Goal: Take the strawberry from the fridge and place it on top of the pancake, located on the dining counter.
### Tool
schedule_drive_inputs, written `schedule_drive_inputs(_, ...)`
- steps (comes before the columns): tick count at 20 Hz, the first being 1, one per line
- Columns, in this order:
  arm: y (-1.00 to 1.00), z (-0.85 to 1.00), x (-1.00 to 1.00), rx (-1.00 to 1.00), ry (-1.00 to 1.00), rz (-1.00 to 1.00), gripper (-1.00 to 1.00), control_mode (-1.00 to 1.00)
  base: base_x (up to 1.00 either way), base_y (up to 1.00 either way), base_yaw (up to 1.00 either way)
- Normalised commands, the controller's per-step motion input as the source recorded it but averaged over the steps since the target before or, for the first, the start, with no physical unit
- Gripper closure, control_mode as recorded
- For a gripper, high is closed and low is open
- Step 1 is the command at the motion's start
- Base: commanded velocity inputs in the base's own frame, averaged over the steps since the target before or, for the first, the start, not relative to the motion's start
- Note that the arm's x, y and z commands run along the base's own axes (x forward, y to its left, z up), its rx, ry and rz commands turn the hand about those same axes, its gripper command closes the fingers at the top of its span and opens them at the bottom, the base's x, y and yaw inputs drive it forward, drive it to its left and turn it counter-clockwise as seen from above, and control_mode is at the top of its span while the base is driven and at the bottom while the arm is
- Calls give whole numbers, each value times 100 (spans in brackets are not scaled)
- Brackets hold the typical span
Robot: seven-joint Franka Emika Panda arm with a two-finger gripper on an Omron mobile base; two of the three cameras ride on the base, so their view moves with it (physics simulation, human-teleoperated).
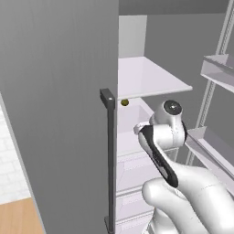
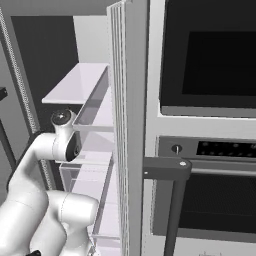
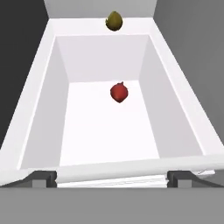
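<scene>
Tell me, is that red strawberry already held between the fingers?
No: in the hand view the strawberry lies alone on the white drawer floor, well clear of the open fingers.

A kitchen: open grey fridge (image 1: 55, 114) (white shelves inside) beside a built-in oven (image 2: 210, 120).

Arm (image 1: 192, 192): we record smooth, glossy white rounded shells, bulbous at the lower segments. Joint seams: dark, near black, forming a long curved band along one link. Joint cap (image 1: 172, 108): round, grey, domed, ringed in dark trim. Finger tips (image 3: 45, 178): small, grey, blocky, squared edges.
</scene>
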Motion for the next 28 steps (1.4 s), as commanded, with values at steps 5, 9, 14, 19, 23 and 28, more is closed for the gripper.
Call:
schedule_drive_inputs(5,-10,0,59,0,18,0,-100,-100,0,0,0)
schedule_drive_inputs(9,-3,-1,48,0,0,0,-100,-100,0,0,0)
schedule_drive_inputs(14,0,-16,20,0,-2,0,-100,-100,0,0,0)
schedule_drive_inputs(19,0,-25,13,-1,-9,0,-100,-100,0,0,0)
schedule_drive_inputs(23,0,-12,33,0,-2,0,-100,-100,0,0,0)
schedule_drive_inputs(28,-3,-10,41,0,0,0,-100,-100,0,0,0)
